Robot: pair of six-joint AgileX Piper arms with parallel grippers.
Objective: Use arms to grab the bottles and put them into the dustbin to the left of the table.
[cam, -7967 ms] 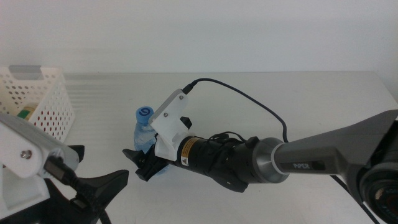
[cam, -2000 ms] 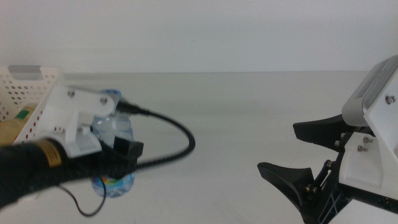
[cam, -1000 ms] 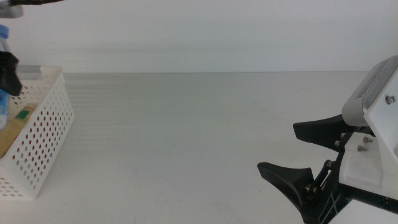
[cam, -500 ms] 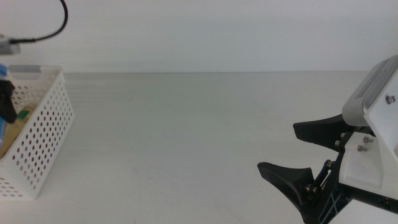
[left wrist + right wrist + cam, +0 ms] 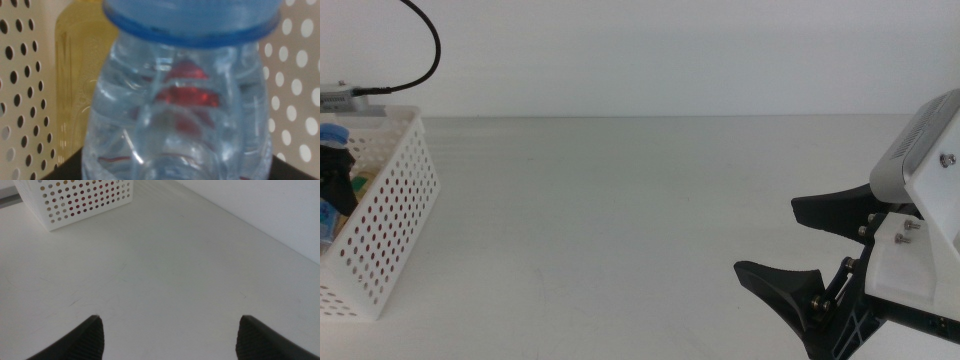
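At the far left of the middle view, my left gripper (image 5: 334, 178) hangs inside the dustbin (image 5: 385, 215), shut on the small clear water bottle (image 5: 331, 134) just below its blue cap. The left wrist view is filled by that water bottle (image 5: 180, 115), with the dustbin's perforated wall (image 5: 295, 90) around it. The pale-yellow tea bottle (image 5: 80, 75) lies behind it, and the red can (image 5: 187, 95) shows through the clear plastic. My right gripper (image 5: 764, 238) waits open and empty over the table (image 5: 620, 220) at the front right.
From the right wrist, the open right gripper (image 5: 170, 325) faces bare tabletop (image 5: 165, 265), with the white dustbin (image 5: 85, 200) far across it. A black cable (image 5: 420, 40) arcs above the dustbin. A pale wall closes the table's far edge.
Over the last second my left gripper has sunk lower into the dustbin with the water bottle. The right gripper has not moved.
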